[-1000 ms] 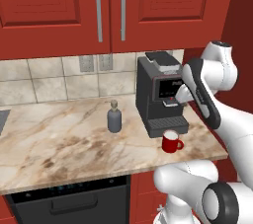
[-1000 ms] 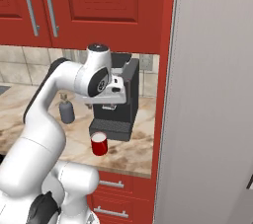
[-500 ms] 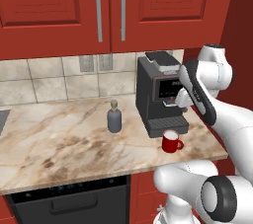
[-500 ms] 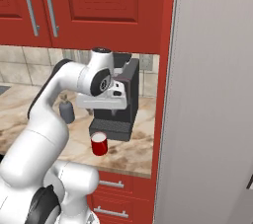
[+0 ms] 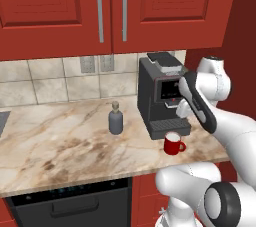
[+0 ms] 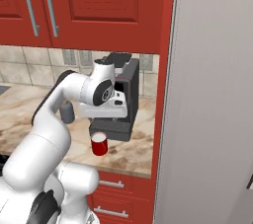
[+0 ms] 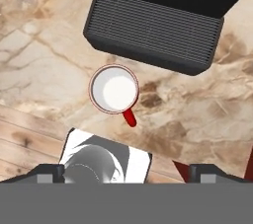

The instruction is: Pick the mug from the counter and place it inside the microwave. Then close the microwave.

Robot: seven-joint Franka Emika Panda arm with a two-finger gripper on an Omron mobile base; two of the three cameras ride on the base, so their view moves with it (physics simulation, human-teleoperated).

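Observation:
The small red mug [image 5: 173, 144] [image 6: 99, 144] with its white inside stands upright on the marbled counter [image 5: 60, 151], just in front of the coffee machine's drip tray. From above, the mug [image 7: 114, 90] lies a little above centre in the hand view, handle pointing to the lower right. My gripper [image 7: 127, 171] hovers over it, open, with nothing between its widely spread fingertips [image 7: 47, 171]. In the base views the hand [image 5: 182, 108] [image 6: 109, 112] hangs in front of the machine, above the mug and apart from it. The microwave is out of view.
A black coffee machine [image 5: 159, 96] [image 6: 126, 84] stands right behind the mug. A grey soap dispenser [image 5: 116, 119] [image 6: 67, 112] sits to its left. Red cabinets hang above, a tall grey panel [image 6: 212, 94] closes off the right, and the counter edge [image 7: 29, 124] runs close to the mug.
The hand has dropped a little and shifted toward the coffee machine's front, over the mug. The mug has not moved.

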